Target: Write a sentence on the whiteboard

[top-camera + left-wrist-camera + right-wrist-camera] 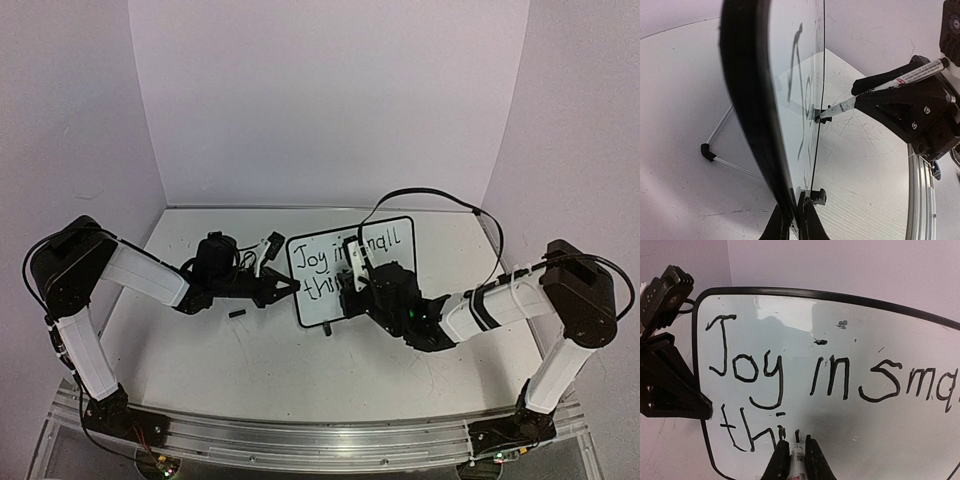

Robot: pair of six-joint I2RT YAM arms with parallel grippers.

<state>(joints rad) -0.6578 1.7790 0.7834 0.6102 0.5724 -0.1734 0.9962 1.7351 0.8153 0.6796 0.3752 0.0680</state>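
Observation:
The whiteboard (pixel 316 312) stands upright at the table's middle. Its black lettering (pixel 320 257) reads "Joy in small" on the top line, with "thi" and one short stroke below (pixel 747 432). My left gripper (pixel 283 288) is shut on the board's left edge, with both jaws pinching the black frame (pixel 795 220). My right gripper (pixel 352 272) is shut on a white marker (pixel 797 462). The marker's tip touches the board at the short stroke, right of "thi". In the left wrist view the marker (pixel 890 82) meets the board (pixel 790 75) edge-on.
A small black marker cap (pixel 237 314) lies on the tabletop left of the board. The board's wire stand with a black foot (pixel 706 150) reaches out behind it. An aluminium rail (pixel 320 440) runs along the near table edge. White walls enclose the back and sides.

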